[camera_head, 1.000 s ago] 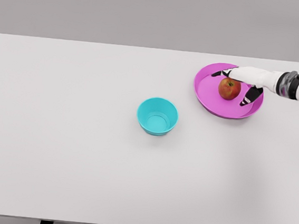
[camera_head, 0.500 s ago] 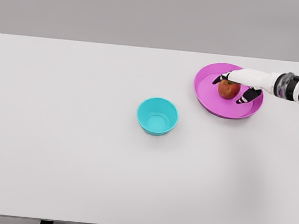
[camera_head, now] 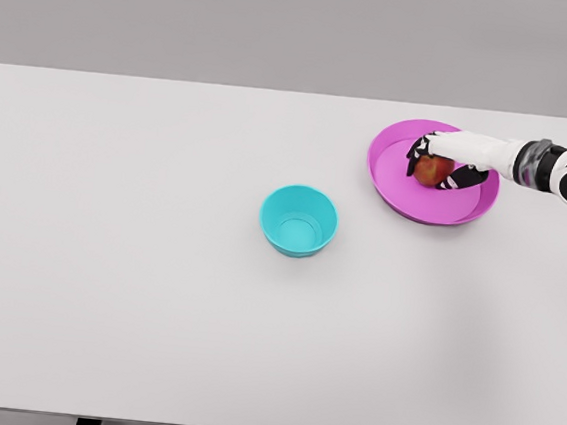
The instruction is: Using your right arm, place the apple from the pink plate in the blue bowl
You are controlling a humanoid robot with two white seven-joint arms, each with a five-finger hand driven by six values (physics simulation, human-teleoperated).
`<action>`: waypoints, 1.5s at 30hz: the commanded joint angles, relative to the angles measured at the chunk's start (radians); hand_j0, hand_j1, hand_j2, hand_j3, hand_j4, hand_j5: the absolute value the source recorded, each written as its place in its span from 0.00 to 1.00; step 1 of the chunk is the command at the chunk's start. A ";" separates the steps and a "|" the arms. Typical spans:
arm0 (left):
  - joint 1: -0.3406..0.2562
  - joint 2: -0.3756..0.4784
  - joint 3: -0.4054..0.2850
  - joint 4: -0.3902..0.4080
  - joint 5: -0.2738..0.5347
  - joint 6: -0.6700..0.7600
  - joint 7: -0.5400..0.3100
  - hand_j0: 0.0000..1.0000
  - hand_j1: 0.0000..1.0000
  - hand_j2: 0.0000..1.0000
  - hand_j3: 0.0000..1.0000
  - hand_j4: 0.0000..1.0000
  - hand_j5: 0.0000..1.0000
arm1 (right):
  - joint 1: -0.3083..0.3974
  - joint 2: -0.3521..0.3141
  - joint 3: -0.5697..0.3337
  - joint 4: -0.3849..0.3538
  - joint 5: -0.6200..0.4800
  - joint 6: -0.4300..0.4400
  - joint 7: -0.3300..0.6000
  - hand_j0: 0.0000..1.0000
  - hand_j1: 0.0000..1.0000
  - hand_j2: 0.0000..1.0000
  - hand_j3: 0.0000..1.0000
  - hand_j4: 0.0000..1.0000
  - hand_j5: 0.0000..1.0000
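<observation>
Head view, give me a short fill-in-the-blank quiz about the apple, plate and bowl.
1. The apple sits on the ____ plate.
2. The right hand has its fingers curled around the ____.
3. The bowl is ____ inside.
4. The bowl stands to the ____ of the plate in the picture.

Missing words: pink; apple; empty; left

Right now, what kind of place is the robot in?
Probably a simulated test room: a plain white table, a bare grey wall, and only a pink plate, an apple and a blue bowl.

Matt white table (camera_head: 155, 291), smooth plastic-looking pink plate (camera_head: 388, 172) & blue bowl (camera_head: 298, 220), slightly glossy apple (camera_head: 430, 170).
</observation>
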 commanded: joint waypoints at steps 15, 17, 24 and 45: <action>-0.002 0.000 0.001 0.000 0.000 0.000 0.000 1.00 1.00 1.00 1.00 1.00 1.00 | 0.015 -0.026 -0.101 -0.198 -0.001 0.008 0.006 0.48 0.48 0.48 0.48 0.48 0.48; -0.002 0.000 0.001 0.000 0.000 0.000 0.000 1.00 1.00 1.00 1.00 1.00 1.00 | 0.070 -0.042 -0.155 -0.311 -0.004 0.033 0.006 0.48 0.48 0.48 0.48 0.48 0.48; 0.000 0.000 0.000 0.000 0.000 0.000 0.000 1.00 1.00 1.00 1.00 1.00 1.00 | 0.164 -0.125 -0.189 -0.607 -0.084 0.099 0.006 0.48 0.48 0.48 0.48 0.48 0.48; -0.002 0.000 0.000 0.000 0.000 0.000 0.000 1.00 1.00 1.00 1.00 1.00 1.00 | 0.204 -0.047 -0.052 -0.857 -0.150 0.145 0.006 0.48 0.48 0.48 0.48 0.48 0.48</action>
